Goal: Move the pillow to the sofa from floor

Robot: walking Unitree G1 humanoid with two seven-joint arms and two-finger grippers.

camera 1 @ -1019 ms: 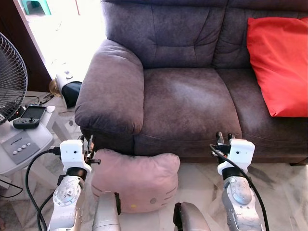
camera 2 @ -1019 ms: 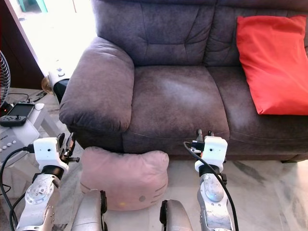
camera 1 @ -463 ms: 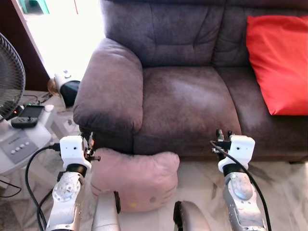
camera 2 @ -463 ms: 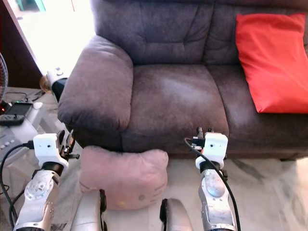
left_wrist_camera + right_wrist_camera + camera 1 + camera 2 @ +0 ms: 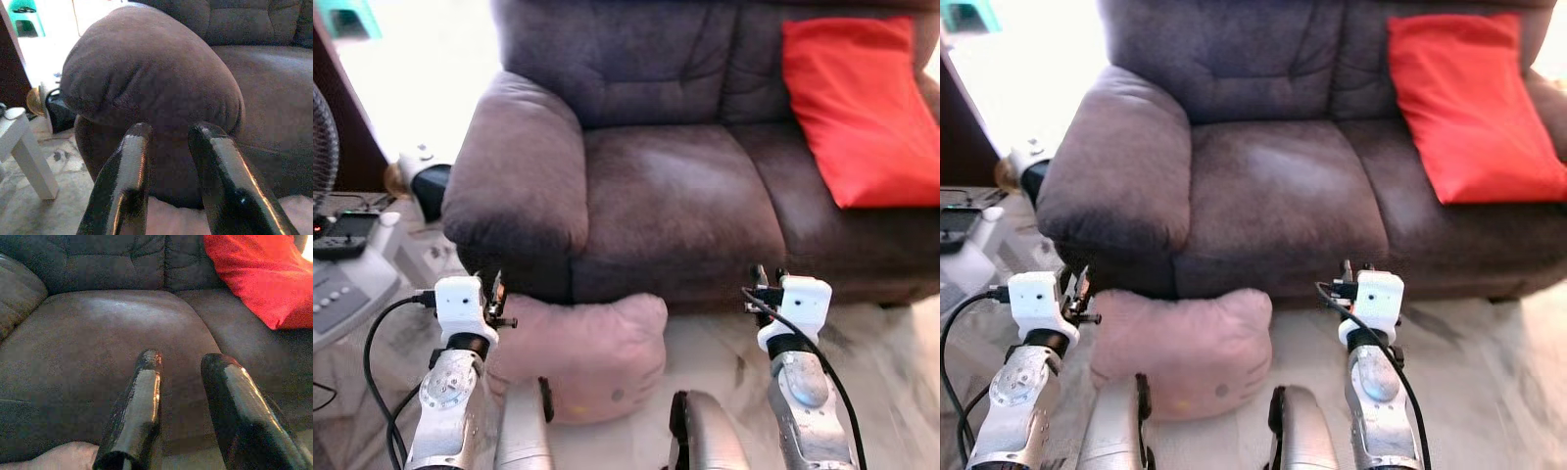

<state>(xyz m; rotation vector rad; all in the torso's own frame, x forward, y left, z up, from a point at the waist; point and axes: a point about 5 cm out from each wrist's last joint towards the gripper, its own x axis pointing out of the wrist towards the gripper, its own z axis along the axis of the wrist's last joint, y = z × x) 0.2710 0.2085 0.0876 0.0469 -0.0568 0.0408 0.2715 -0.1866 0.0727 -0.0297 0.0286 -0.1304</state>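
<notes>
Nearest the camera, at six o'clock in the left eye view, the robot's silver arms rise from the bottom edge. The left tool [image 5: 168, 129] sits at about eight o'clock, just above the upper left corner of the pink pillow [image 5: 582, 352]; its two black fingers [image 5: 129, 166] stand a little apart with nothing between them. The right tool [image 5: 183, 360] is at about four o'clock, over the pale marble floor [image 5: 891, 352] in front of the sofa's base, fingers likewise parted and empty.

The pink pillow lies on the floor between the two arms, pressed against the foot of the sofa [image 5: 666, 196] under its left armrest [image 5: 514, 176]. It has not been lifted.

Compared with a second ago, the whole picture has slid toward nine o'clock and is slightly blurred, so the camera has turned; the things themselves lie as they did. Both tools hold the same raised pose against the arms.

Further off, the dark brown sofa seat spreads across the middle, and a red cushion [image 5: 857, 113] leans against the backrest at two o'clock. At nine o'clock a small white desk [image 5: 352, 279] carries a dark handheld device [image 5: 342, 235], with part of a fan [image 5: 323, 137] at the edge behind it.
</notes>
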